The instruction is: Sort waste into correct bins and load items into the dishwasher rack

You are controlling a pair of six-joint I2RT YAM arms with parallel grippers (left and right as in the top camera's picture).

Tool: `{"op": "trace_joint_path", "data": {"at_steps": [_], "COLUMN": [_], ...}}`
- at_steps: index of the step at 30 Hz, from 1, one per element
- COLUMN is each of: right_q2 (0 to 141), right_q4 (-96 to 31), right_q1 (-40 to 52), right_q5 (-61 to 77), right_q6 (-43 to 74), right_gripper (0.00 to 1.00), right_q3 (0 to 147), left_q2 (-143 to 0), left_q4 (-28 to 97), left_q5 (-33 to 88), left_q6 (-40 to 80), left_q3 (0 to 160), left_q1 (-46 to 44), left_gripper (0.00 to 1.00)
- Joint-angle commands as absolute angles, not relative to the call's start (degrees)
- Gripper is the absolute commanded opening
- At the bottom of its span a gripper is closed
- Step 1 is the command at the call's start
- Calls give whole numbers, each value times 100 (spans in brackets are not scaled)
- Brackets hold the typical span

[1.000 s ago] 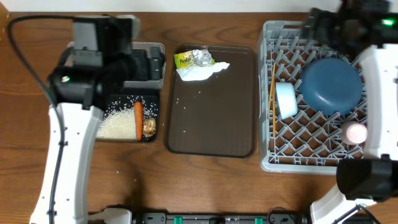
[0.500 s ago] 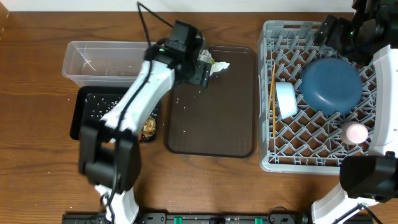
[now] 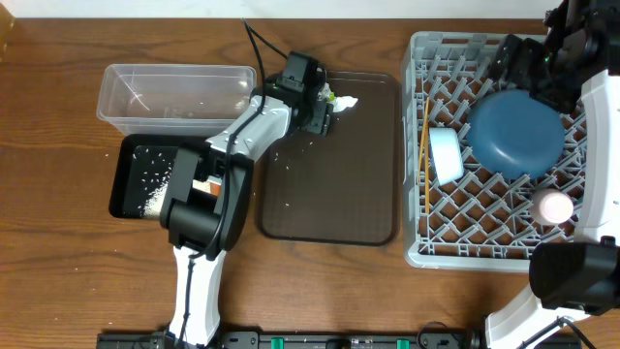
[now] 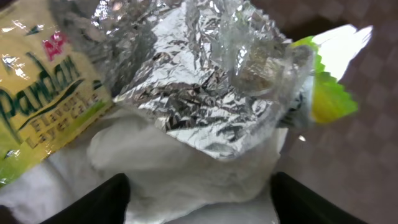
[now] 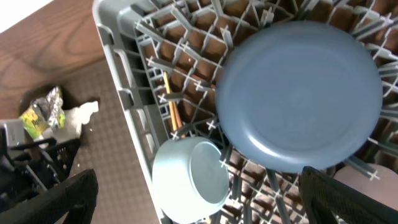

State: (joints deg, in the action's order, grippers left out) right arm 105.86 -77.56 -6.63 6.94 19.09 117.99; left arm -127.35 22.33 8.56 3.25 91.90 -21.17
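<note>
The left gripper (image 4: 199, 202) hangs over the far end of the brown tray (image 3: 329, 184), its fingers spread to either side of the napkin (image 4: 180, 174); whether they touch it cannot be told; the foil (image 4: 199, 87) lies on the napkin, the wrapper (image 4: 43, 106) just beside it. The right gripper (image 5: 196, 186) is spread wide and empty above the rack (image 3: 484, 233), which holds the plate (image 3: 515, 134), bowl (image 3: 446, 155) and chopsticks (image 3: 424, 145); rice (image 3: 160, 194) lies in the black tray (image 3: 131, 179), near the tub (image 3: 174, 92).
</note>
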Motion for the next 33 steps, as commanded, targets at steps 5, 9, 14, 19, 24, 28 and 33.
{"op": "trace_joint_path", "data": {"at_steps": [5,9,14,19,24,28,33], "right_q2": [10608,10608,10608,10608,10608,10608,10608], "right_q4": [-8071,-8106,-8055,-8020,-7894,-7787,-7756], "right_q1": [-683,-683,-683,-685,-683,-683,-683], "right_q5": [620,580,580,580,580,582,582], "right_q6": [1964,1876,1879,1879,1881,1881,1881], "right_gripper": [99,99,99,99,99,99,99], "right_q3": [11806,11806,11806,11806,11806,11806,11806], "left_q2": [-12991,-12835,-12145,-11000,-10141,-10003,-10320], "left_q4": [2316,2506,3205,4018,4259,3948,3817], "left_q5": [620,814,897,646,-840,-1997,-2062], "left_q6": [318,333,331,327,193,-102,-43], "left_q3": [9212,9214,9218,9218,9216,9216,9209], "left_q1": [-2104,-2121,-2158,-2145,-2069,-1765,-1087], "left_gripper": [24,6,6,6,6,6,6]}}
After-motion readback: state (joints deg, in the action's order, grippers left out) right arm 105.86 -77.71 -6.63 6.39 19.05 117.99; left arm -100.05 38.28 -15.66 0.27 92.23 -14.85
